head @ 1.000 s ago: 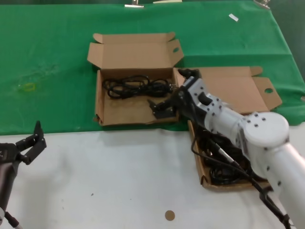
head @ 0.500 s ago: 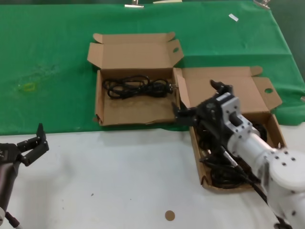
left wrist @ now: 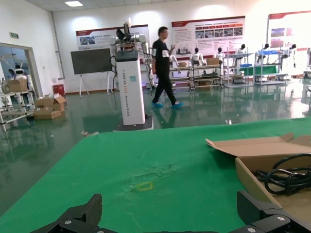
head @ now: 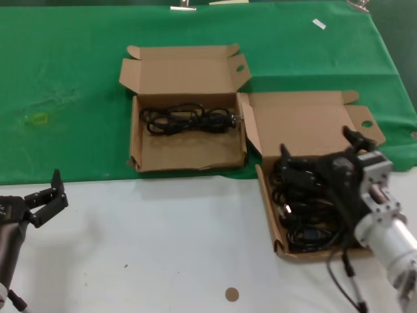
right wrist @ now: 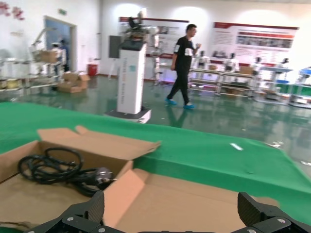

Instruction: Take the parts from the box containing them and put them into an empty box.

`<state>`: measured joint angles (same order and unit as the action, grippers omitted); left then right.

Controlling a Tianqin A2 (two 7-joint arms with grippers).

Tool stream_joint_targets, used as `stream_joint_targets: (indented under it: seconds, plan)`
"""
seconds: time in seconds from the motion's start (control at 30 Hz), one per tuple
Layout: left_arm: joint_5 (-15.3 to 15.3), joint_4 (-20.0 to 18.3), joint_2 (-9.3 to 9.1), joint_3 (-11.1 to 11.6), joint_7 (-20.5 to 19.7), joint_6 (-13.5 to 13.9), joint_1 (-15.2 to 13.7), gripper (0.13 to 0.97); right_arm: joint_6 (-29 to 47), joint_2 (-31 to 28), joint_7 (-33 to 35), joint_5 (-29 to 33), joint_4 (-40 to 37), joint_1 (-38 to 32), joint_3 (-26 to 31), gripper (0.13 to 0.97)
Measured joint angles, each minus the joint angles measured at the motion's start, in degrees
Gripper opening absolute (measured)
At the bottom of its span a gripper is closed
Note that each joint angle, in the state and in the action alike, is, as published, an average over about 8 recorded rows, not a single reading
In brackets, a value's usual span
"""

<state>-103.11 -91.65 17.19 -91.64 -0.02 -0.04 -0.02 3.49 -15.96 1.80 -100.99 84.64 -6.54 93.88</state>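
The left gripper (head: 55, 192) sat parked low over the white tabletop (head: 163, 248), fingers spread and empty. On the green cloth (head: 65, 85), the receiving box (head: 136, 140) held one cable bundle (head: 186, 120) near its back wall. To its right, the source box (head: 268, 208) was heaped with coiled cables (head: 306, 218). The right gripper (head: 318, 147) hovered over that heap, jaws wide, carrying nothing. This looked like the right arm drawing back to rest after releasing a bundle.

Even, bright overhead light with soft shadows. Ceiling lamps glare on the glossy hall floor (left wrist: 204, 104). The right wrist view is slightly blurred.
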Motion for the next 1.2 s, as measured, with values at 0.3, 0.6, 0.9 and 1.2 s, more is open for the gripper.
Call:
stream_joint_targets:
  seconds: [0.3, 0.6, 0.9, 1.2]
  plan:
    - [-0.01, -0.02, 0.00, -0.02, 0.02, 0.02, 0.01, 0.966, -1.98, -0.69, -1.02, -1.21, 3.95, 3.64, -1.24, 0.966]
    - [-0.01, -0.02, 0.00, -0.02, 0.02, 0.02, 0.01, 0.966, -2.00, -0.69, -1.03, -1.22, 3.98, 3.68, -1.25, 0.966]
    - [-0.01, -0.02, 0.00, -0.02, 0.02, 0.02, 0.01, 0.966, -2.00, -0.69, -1.03, -1.22, 3.98, 3.68, -1.25, 0.966]
    - [-0.01, -0.02, 0.00, -0.02, 0.02, 0.02, 0.01, 0.966, -2.00, -0.69, -1.03, -1.22, 3.98, 3.68, -1.25, 0.966]
